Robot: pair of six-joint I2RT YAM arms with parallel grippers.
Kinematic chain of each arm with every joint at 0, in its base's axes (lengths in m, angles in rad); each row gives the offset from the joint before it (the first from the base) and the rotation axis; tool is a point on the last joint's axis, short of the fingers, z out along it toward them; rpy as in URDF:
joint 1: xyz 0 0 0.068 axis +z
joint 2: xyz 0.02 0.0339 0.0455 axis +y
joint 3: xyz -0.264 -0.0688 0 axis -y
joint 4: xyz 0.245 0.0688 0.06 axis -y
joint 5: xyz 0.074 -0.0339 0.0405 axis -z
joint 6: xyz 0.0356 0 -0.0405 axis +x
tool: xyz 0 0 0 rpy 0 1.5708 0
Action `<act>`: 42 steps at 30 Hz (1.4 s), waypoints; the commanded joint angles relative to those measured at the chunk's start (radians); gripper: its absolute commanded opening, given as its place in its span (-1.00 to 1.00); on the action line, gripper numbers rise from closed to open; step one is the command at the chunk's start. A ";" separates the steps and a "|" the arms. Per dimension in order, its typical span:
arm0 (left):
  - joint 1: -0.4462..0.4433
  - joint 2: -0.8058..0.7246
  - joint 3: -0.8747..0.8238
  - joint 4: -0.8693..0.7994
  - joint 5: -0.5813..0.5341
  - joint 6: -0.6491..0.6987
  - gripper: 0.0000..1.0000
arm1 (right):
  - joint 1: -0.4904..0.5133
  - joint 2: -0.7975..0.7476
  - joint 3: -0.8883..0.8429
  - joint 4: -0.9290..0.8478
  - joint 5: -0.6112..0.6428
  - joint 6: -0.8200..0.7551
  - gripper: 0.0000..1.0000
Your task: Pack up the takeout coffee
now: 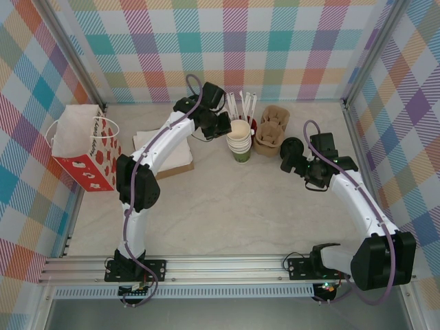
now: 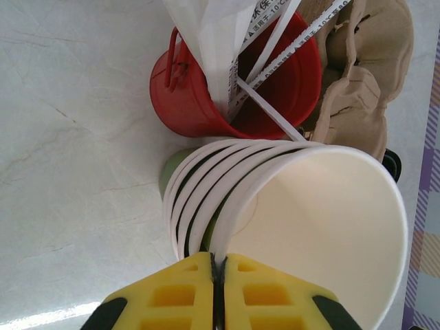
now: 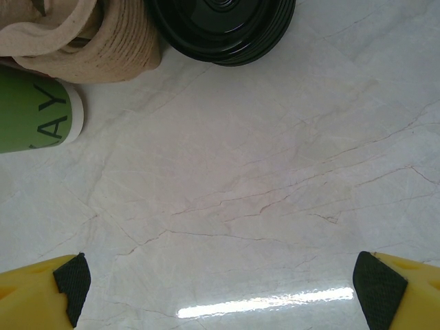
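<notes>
Two robot arms reached over a pale marble-look table (image 1: 227, 213) inside checked walls. From above, the left gripper (image 1: 225, 127) sat at the left side of a stack of paper cups (image 1: 240, 150) near the table's far middle. The top cup (image 1: 240, 129), cream inside, stood nested in that stack. A red-and-white paper bag (image 1: 86, 148) stood upright well apart at the left edge.

The left wrist view gave the detail hidden from above. The left gripper's (image 2: 217, 265) yellow fingers (image 2: 172, 295) were pressed together, and the near wall of the top cup (image 2: 323, 234) ran into the seam between them, so they pinched that wall. Several white rims fanned out below it. A red bucket (image 2: 199, 103) of wrapped straws (image 2: 275, 41) stood just beyond, with cardboard cup carriers (image 2: 364, 75) beside it.

The right wrist view showed the right gripper (image 3: 220, 282) spread wide over bare table, grasping nothing. It also showed the stack's green side (image 3: 34, 117), lettered "AY", next to the carriers (image 3: 89, 41) and stacked black lids (image 3: 220, 27). From above, the right gripper (image 1: 289, 165) sat just near those lids (image 1: 292, 146).
</notes>
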State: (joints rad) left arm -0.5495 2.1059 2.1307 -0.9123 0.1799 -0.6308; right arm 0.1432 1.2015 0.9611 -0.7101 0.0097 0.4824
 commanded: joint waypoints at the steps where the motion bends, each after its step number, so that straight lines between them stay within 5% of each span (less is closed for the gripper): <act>1: -0.016 -0.006 0.066 -0.027 -0.007 0.022 -0.84 | -0.007 -0.016 -0.005 0.008 -0.010 -0.014 0.99; 15: -0.016 0.014 0.183 -0.241 -0.095 0.078 -0.87 | -0.007 -0.016 -0.001 0.007 -0.019 -0.026 0.99; 21: -0.017 0.022 0.179 -0.242 -0.063 0.077 -0.88 | -0.005 -0.020 0.006 0.103 -0.224 -0.020 1.00; 28: -0.018 0.019 0.174 -0.208 -0.006 0.047 -0.89 | -0.005 0.006 -0.040 0.399 -0.519 0.167 1.00; 42: -0.032 -0.001 0.147 -0.197 -0.013 0.041 -0.90 | 0.042 0.218 -0.042 0.723 -0.639 0.366 0.96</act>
State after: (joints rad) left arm -0.5598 2.1319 2.2818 -1.1233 0.1482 -0.5827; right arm 0.1703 1.3884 0.9066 -0.0799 -0.5884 0.8036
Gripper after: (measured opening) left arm 0.054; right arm 0.983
